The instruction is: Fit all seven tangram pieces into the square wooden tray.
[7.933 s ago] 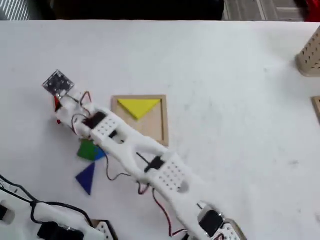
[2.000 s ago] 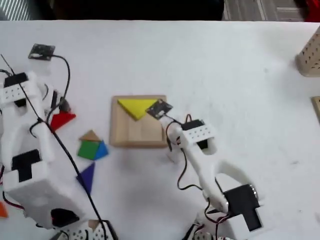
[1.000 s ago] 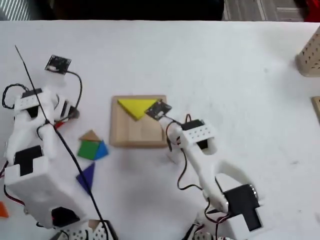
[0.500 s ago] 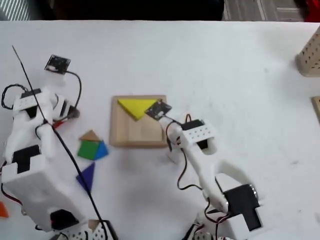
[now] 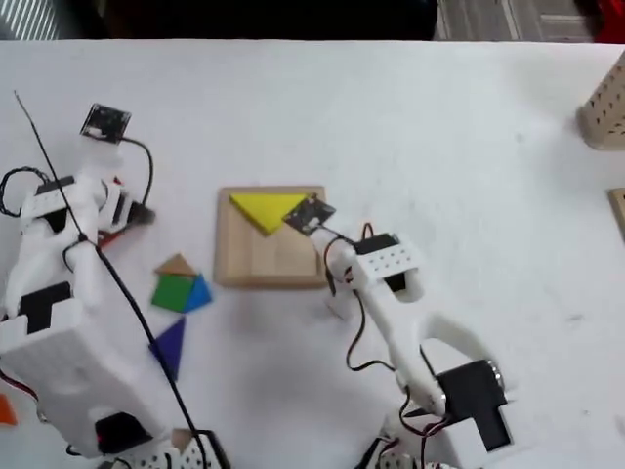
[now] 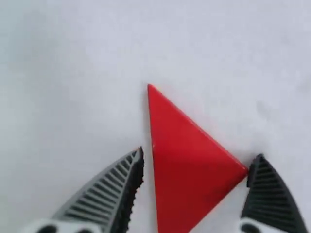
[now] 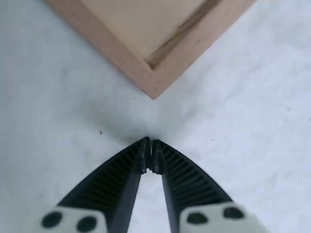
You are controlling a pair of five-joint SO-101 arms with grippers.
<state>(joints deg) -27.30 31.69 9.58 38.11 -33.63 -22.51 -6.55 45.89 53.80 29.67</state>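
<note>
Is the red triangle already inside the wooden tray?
No, the red triangle lies on the white table, between the tips of the open left claw.

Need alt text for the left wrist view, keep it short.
A red triangle lies flat on the white table between the open fingers of the left gripper. One finger sits beside a straight edge of the triangle, the other at a corner.

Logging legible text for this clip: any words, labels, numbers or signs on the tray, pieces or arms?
None can be read. The wooden tray is bare wood; the yellow triangle and red triangle are plain colour; the small dark board by the left arm is too small to show any print.
</note>
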